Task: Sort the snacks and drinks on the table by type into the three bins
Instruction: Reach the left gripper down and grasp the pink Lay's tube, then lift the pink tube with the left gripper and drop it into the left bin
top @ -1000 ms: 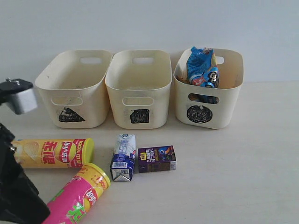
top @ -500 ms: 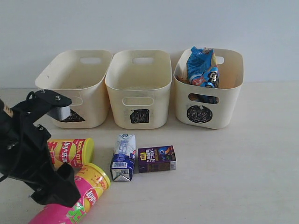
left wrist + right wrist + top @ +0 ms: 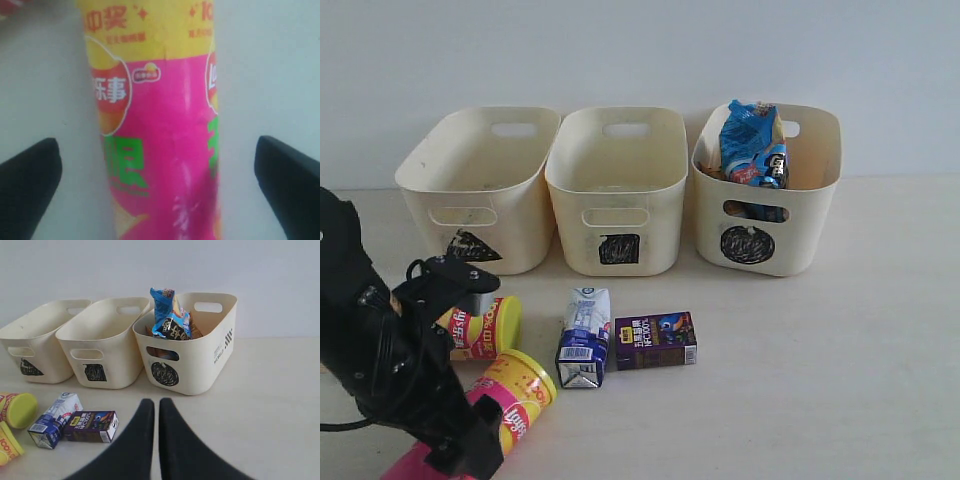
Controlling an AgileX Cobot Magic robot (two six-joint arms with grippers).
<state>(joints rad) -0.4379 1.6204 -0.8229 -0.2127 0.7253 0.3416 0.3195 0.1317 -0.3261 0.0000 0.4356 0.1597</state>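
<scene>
While spread wide, left gripper (image 3: 157, 150) straddles pink can (image 3: 160, 100) lying at lower left, fingers (image 3: 30, 180) clear of it on both sides. Yellow can (image 3: 485, 325) lies just behind, partly hidden by arm (image 3: 380, 370). Blue-white carton (image 3: 583, 337) and purple carton (image 3: 656, 341) sit side by side at centre. Right gripper (image 3: 152, 412) has fingers together, empty. Blue bag (image 3: 752, 140) stands in right bin (image 3: 810, 230).

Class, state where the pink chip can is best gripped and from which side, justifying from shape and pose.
Grip the pink chip can mid-body across its curved sides, from above: it lies flat on the table, both flanks free. The open left gripper straddles it.
</scene>
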